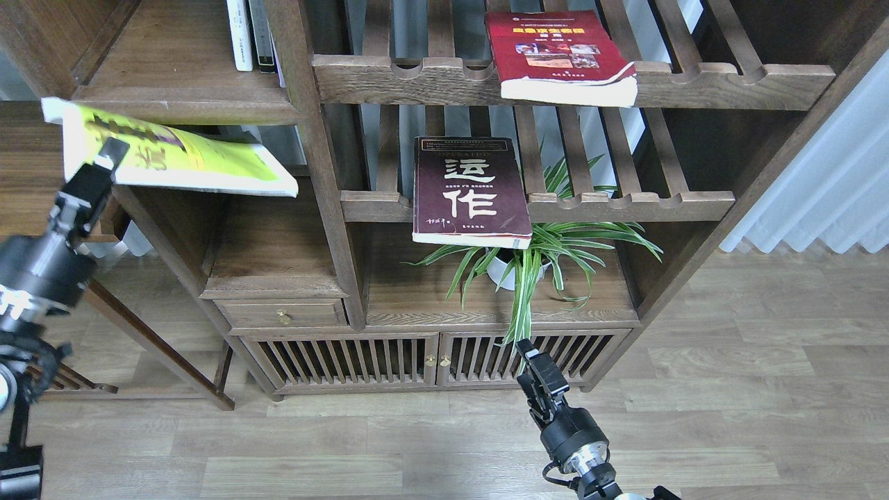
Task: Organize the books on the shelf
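Observation:
My left gripper [110,154] is shut on the left end of the yellow-green and white book [187,160], holding it nearly flat just below the front edge of the solid dark-brown shelf [173,104] at upper left. The maroon book with white characters [469,191] lies on the middle slatted rack, overhanging its front rail. The red book with photos [555,55] lies on the upper slatted rack. My right gripper [529,357] hangs low in front of the cabinet doors, its fingers together with nothing in them.
Thin upright books [250,35] stand at the back right of the shelf. A potted spider plant [528,264] sits below the middle rack. A drawer with a brass knob [281,316] is under the lower left plank. Wooden floor lies to the right.

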`<act>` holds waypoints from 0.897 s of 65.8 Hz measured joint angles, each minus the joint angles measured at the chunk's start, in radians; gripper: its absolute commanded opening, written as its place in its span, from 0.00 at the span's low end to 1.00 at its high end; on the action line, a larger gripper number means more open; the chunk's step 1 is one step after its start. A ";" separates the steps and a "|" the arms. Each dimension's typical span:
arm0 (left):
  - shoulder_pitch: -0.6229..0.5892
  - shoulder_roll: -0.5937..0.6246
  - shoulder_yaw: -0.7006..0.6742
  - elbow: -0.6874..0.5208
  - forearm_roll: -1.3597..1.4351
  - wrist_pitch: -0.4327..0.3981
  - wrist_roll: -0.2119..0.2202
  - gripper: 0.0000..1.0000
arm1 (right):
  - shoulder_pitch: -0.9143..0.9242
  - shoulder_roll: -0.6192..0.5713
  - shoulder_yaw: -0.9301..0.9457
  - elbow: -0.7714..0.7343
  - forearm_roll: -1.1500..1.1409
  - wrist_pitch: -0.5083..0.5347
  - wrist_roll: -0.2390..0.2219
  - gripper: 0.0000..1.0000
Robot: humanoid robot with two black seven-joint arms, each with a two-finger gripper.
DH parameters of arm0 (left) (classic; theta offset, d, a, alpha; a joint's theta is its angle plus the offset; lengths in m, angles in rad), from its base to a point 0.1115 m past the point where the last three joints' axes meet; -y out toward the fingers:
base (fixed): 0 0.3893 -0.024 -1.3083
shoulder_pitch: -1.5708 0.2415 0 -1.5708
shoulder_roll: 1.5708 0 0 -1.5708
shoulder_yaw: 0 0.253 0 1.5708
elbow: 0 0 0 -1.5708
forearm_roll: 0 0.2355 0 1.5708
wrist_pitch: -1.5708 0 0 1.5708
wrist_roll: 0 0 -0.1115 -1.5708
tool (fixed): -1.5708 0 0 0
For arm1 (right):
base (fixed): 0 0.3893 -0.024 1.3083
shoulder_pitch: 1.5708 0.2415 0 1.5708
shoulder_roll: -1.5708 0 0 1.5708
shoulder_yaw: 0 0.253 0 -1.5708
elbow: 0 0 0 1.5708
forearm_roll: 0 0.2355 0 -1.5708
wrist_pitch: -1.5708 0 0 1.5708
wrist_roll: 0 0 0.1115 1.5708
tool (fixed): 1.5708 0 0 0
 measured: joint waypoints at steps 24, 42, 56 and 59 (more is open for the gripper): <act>-0.092 0.142 0.032 0.001 -0.009 0.000 0.032 0.04 | 0.000 0.000 0.000 -0.004 0.000 0.000 0.000 0.99; -0.162 0.215 0.079 0.003 -0.009 0.000 0.039 0.04 | 0.006 0.000 -0.003 -0.004 0.000 0.000 -0.001 0.99; -0.239 0.221 0.093 0.009 -0.005 0.000 0.040 0.04 | 0.007 0.000 -0.003 -0.004 0.000 0.000 -0.001 0.99; -0.253 0.223 0.093 0.009 -0.005 0.000 0.040 0.04 | 0.007 0.000 -0.003 -0.004 0.000 0.000 -0.001 0.99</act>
